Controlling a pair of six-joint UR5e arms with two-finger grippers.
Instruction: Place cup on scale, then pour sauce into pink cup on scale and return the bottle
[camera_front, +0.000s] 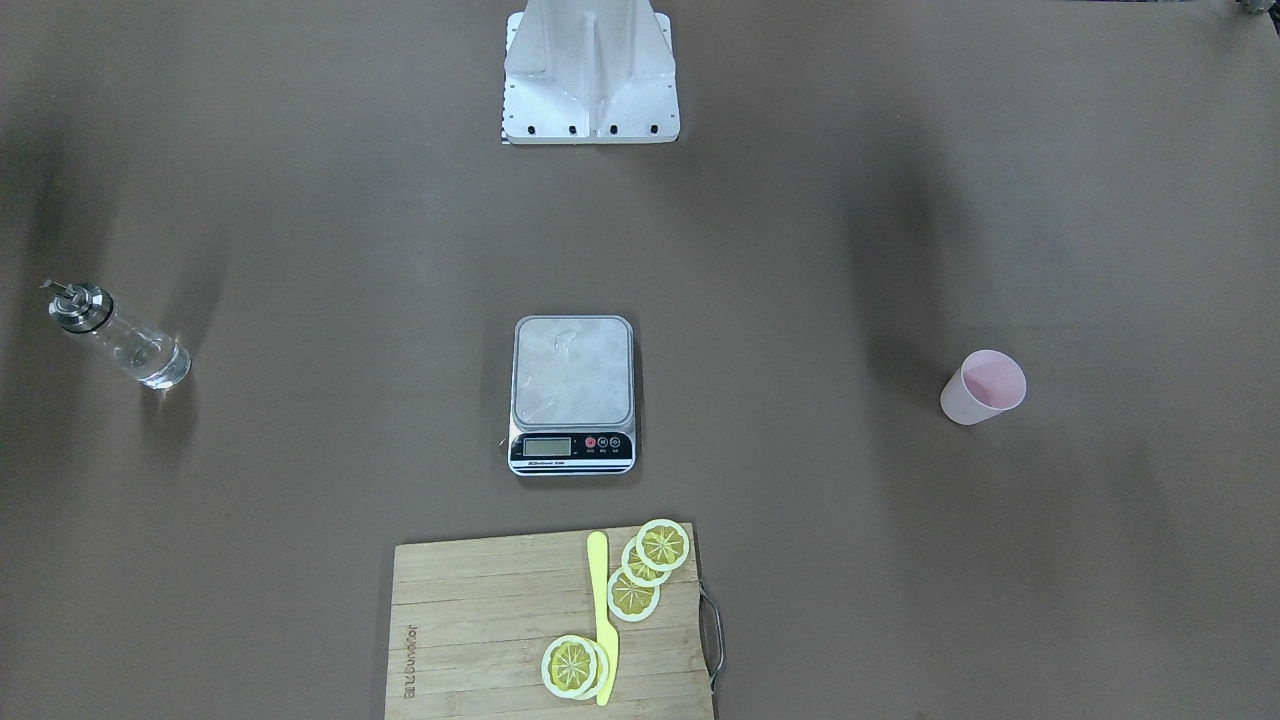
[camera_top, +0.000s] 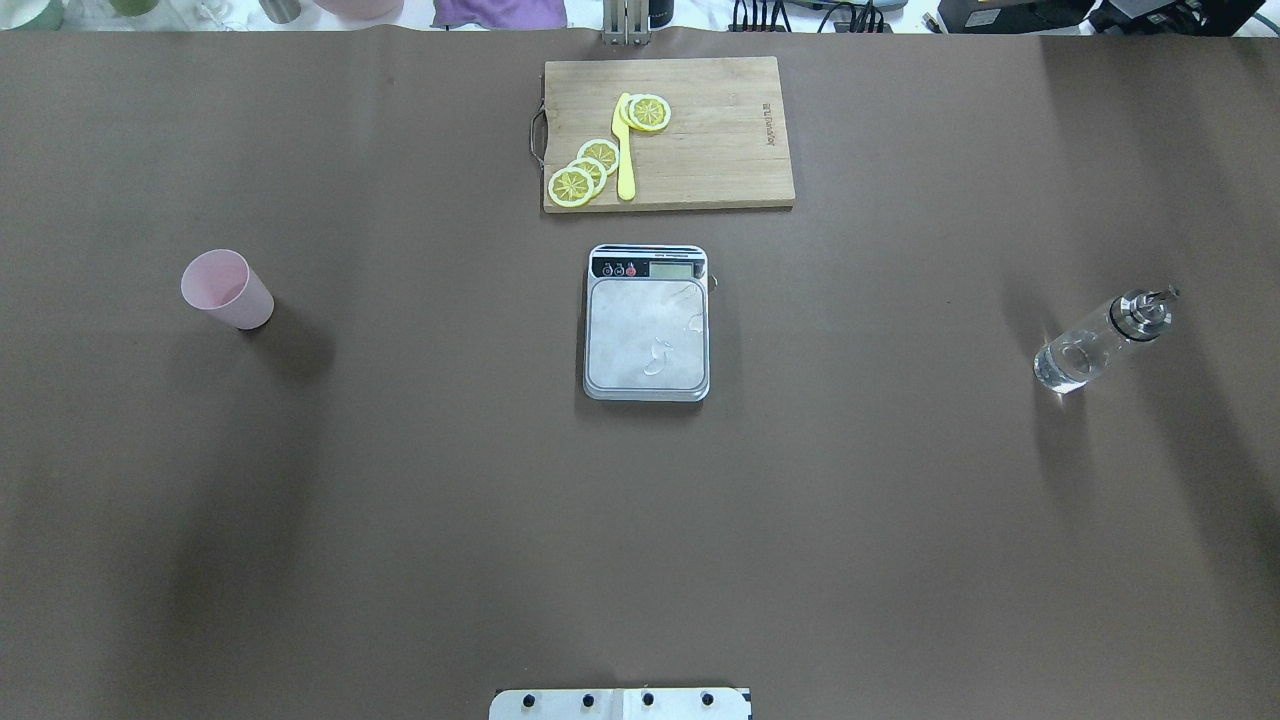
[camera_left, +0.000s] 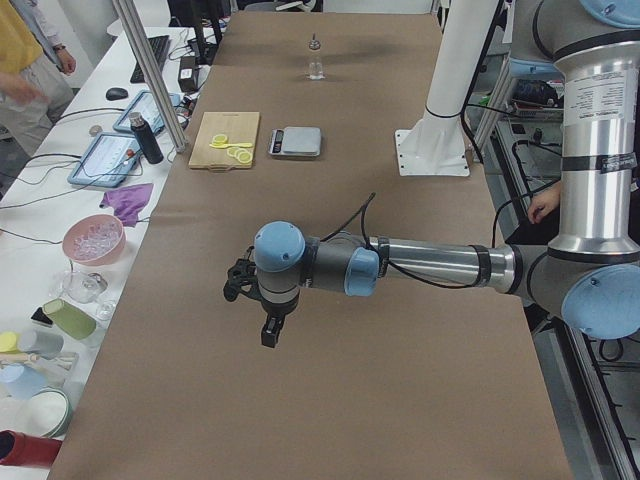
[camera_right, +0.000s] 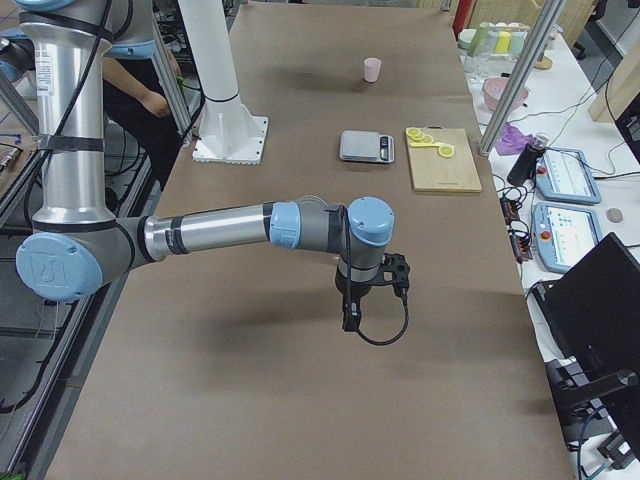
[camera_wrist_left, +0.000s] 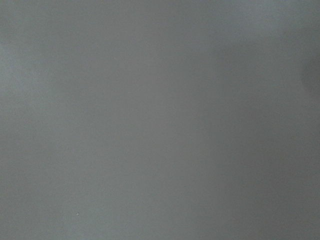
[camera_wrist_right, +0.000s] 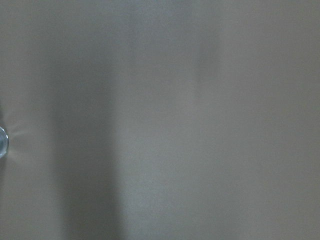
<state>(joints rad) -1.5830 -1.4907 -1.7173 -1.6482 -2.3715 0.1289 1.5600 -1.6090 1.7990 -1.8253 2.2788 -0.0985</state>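
Note:
The pale pink cup (camera_front: 983, 387) stands upright on the brown table, far out on the robot's left side (camera_top: 226, 289). The steel-plated scale (camera_front: 573, 372) sits at the table's middle with nothing on its plate (camera_top: 647, 335). The clear glass bottle (camera_front: 120, 335) with its steel cap stands upright on the robot's right side (camera_top: 1098, 341); the sauce in it barely shows. My left gripper (camera_left: 268, 335) hangs above the table's near end in the exterior left view. My right gripper (camera_right: 350, 320) hangs likewise in the exterior right view. I cannot tell whether either is open or shut.
A wooden cutting board (camera_top: 700, 140) with lemon slices (camera_top: 585, 172) and a yellow knife (camera_top: 624, 150) lies beyond the scale. The white robot mount (camera_front: 590, 75) stands at the robot's edge. A side bench (camera_left: 60, 230) holds bowls and tablets. A person's hand (camera_left: 545, 203) shows beside the robot.

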